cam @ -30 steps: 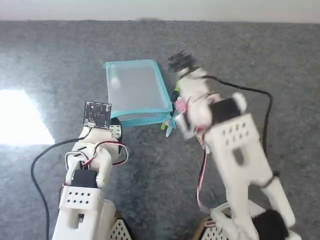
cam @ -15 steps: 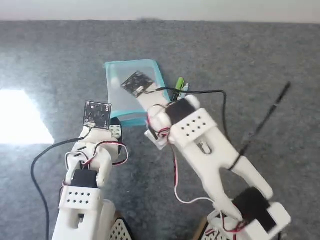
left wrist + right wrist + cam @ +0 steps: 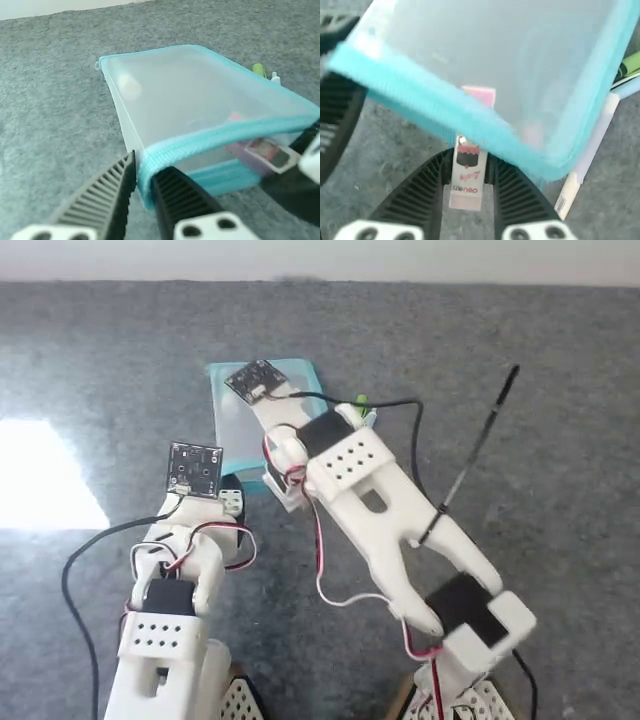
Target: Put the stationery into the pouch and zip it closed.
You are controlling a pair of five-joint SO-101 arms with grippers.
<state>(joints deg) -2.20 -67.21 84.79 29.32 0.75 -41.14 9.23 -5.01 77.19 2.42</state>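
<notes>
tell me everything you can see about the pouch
The pouch is flat and rectangular, frosted translucent plastic with teal zipper trim. It lies on the grey table, its zipper edge open toward the arms. The left gripper pinches one corner of that edge; the right gripper holds a white-and-pink stationery piece partway inside the mouth.

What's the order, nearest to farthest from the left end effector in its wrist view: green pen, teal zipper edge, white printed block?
1. Teal zipper edge: inside the left end effector.
2. White printed block: at the clear pouch's mouth.
3. Green pen: beyond the pouch.
</notes>
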